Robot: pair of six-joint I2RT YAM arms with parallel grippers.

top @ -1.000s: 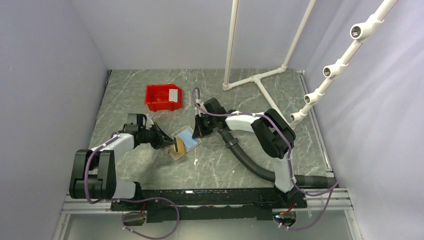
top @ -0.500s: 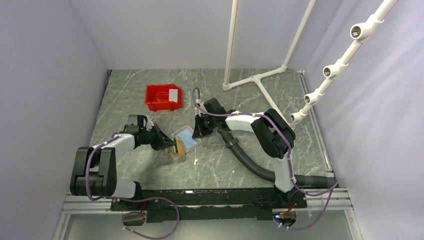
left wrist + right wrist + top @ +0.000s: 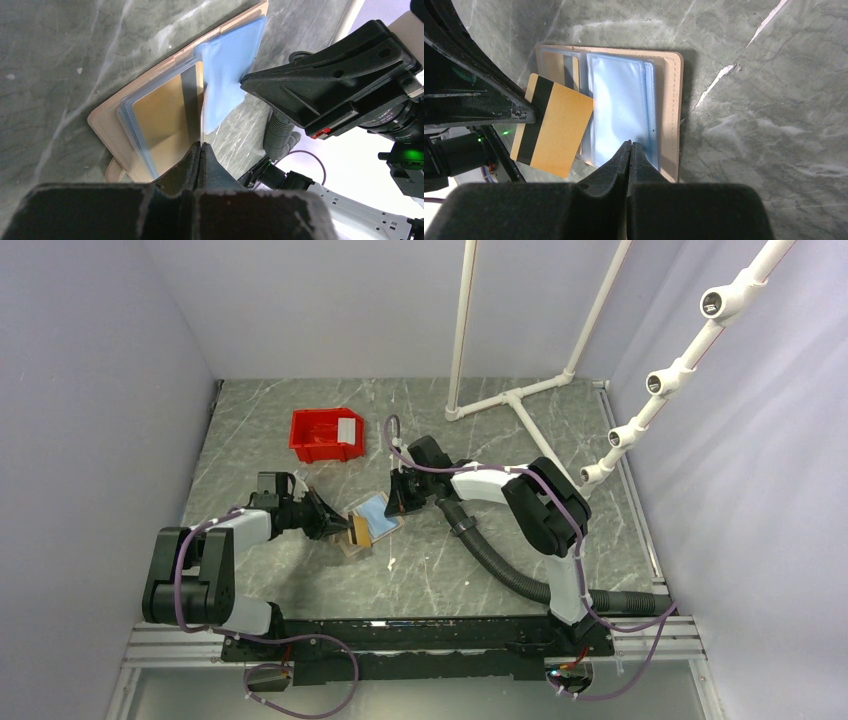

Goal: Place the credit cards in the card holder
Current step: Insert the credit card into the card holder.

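Note:
The tan card holder lies open on the table, with pale blue clear sleeves inside. My left gripper is shut on the gold-brown card, which has a black stripe. It holds the card by one edge, over the holder's left half. In the left wrist view the card is edge-on above the sleeves. My right gripper is shut on the edge of a blue sleeve and lifts it. A whitish-grey card sits in the red bin. I cannot pick out the pale blue-grey card.
The red bin stands behind the holder at the back left. A white pipe frame rises from the back right of the table. The right arm's corrugated hose lies across the table on the right.
My left gripper has edged the gold card a little to the right over the holder. The blue sleeve looks no more raised. The right gripper has barely moved.

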